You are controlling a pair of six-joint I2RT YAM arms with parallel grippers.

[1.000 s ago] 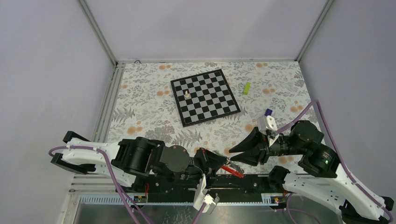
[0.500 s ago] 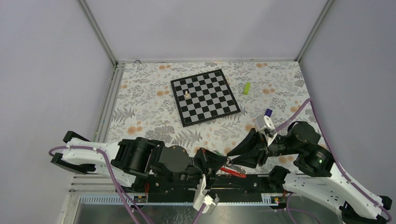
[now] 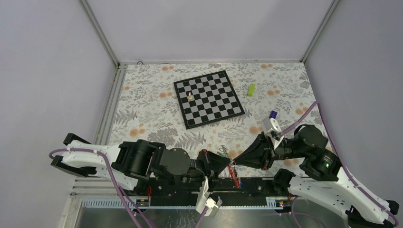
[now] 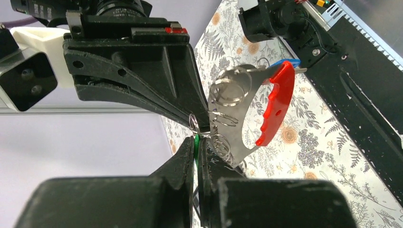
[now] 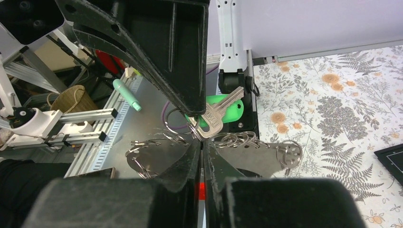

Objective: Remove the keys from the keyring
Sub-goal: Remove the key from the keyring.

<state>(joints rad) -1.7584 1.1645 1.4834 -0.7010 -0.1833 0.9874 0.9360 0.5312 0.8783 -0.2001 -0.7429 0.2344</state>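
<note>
The keyring (image 4: 249, 83) is a silvery crescent plate strung with several wire rings and edged by a red grip (image 4: 278, 99). It hangs between both grippers, above the table's near edge. My left gripper (image 4: 197, 140) is shut on the green head of a key (image 5: 223, 109), and a silver key beside it points away from the rings. My right gripper (image 5: 201, 142) is closing on a wire ring right beside that key. In the top view the left gripper (image 3: 227, 164) and the right gripper (image 3: 236, 164) meet tip to tip. A blue key head (image 4: 287, 62) shows at the plate's far end.
A chessboard (image 3: 208, 98) with one small pale piece (image 3: 190, 95) lies mid-table. A lime-green block (image 3: 250, 89) sits to its right, and a purple-and-yellow block (image 3: 273, 114) behind the right wrist. The black base rail (image 3: 256, 183) runs directly under the grippers.
The right gripper closed on the keyring. The red grip now hangs under the tips instead of sticking out to the right.
</note>
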